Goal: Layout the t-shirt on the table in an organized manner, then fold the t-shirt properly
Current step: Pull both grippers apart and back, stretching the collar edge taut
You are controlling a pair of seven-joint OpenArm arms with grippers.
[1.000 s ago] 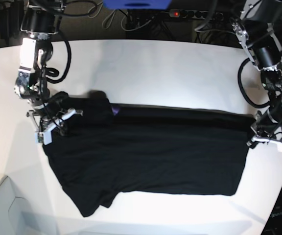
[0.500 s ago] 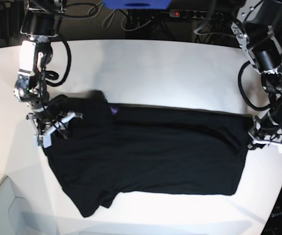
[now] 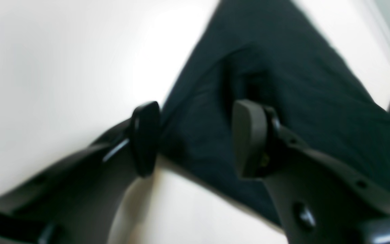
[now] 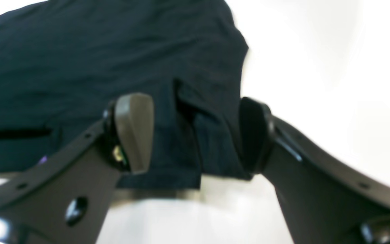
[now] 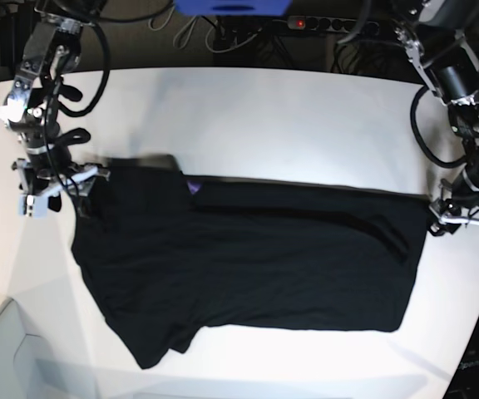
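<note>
Lying mostly flat on the white tabletop [image 5: 264, 116], the black t-shirt [image 5: 256, 266] seems partly folded, left pincer [image 5: 466, 223] and right pincer [image 5: 55, 184] spread, gripping nothing.

Bare table [image 5: 289, 125] beyond the t-shirt [image 5: 256, 266] lies unobstructed.

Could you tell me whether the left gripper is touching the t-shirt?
Cannot tell: the left wrist view shows the left gripper open over the t-shirt, too blurred to judge.
</note>
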